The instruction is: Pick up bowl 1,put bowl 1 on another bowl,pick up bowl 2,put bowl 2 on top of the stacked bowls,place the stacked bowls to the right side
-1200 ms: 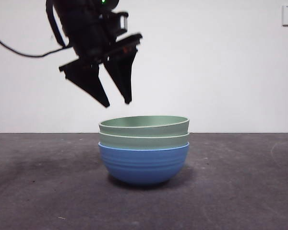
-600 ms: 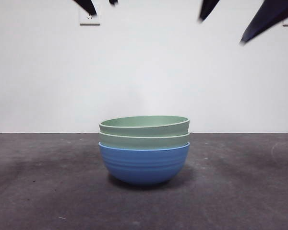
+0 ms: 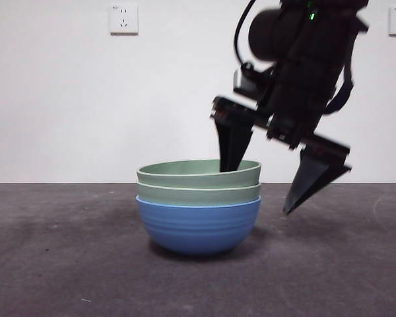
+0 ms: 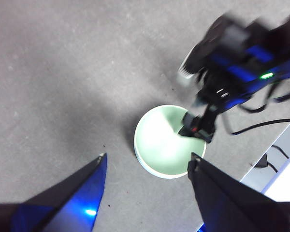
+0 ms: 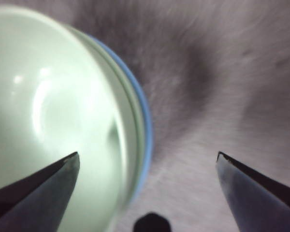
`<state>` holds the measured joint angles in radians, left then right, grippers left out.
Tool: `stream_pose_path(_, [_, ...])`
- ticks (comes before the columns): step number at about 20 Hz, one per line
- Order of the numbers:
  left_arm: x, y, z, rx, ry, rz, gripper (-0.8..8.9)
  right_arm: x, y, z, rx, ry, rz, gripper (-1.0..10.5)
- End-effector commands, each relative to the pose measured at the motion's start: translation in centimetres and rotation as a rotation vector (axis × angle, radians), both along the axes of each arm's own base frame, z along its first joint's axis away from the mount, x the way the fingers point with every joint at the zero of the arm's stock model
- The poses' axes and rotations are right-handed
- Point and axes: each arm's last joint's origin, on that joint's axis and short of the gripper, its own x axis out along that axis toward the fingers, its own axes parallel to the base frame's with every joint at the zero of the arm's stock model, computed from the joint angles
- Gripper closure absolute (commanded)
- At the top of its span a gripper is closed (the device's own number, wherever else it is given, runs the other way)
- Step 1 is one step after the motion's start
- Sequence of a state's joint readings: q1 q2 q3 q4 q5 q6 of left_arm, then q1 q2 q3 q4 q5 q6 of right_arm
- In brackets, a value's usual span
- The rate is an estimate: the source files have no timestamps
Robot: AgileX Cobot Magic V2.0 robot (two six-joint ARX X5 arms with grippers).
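So the stacked bowls point(image 3: 198, 205) are sitting on the dark grey surface point(image 3: 66, 264), roughly in the middle of it: two pale green ones nested inside the blue bowl point(image 3: 198, 228), rims showing in layers. The right hand point(image 3: 264, 188) is down at the stack's right edge, spread wide open. One jaw dips inside the top green bowl and the other hangs outside the stack, above the surface, so the right-hand rim sits between them. Can't tell if the inner jaw is actually touching the bowl. The wrist camera on that arm shows the same thing: green inside point(image 5: 48, 121) on one side, thin blue rim, grey surface on the other. The left hand point(image 4: 147, 162) is also spread open, hanging high above and holding nothing, looking down on the bowls. Two wall sockets point(image 3: 123, 18) behind.
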<state>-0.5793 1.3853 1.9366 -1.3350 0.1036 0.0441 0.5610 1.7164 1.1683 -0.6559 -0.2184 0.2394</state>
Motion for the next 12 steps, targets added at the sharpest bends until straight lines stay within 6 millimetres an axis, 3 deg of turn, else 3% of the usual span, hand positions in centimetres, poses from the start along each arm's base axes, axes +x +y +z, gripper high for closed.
stream_pose_path(1, [-0.51, 0.24, -0.08, 0.021, 0.018, -0.01, 5.26, 0.28, 0.37, -1.38, 0.026, 0.058, -0.009, 5.0])
stream_pose_path(6, [-0.52, 0.25, -0.09, 0.022, 0.019, -0.009, 5.26, 0.52, 0.6, -1.84, 0.029, 0.054, -0.01, 8.3])
stream_pose_path(9, [-0.52, 0.25, -0.09, 0.022, 0.019, -0.009, 5.26, 0.54, 0.57, -1.84, 0.028, 0.051, -0.004, 9.5])
stream_pose_path(12, [-0.51, 0.25, -0.09, 0.022, 0.018, -0.009, 5.26, 0.53, 0.61, -1.83, 0.028, 0.049, -0.001, 9.6])
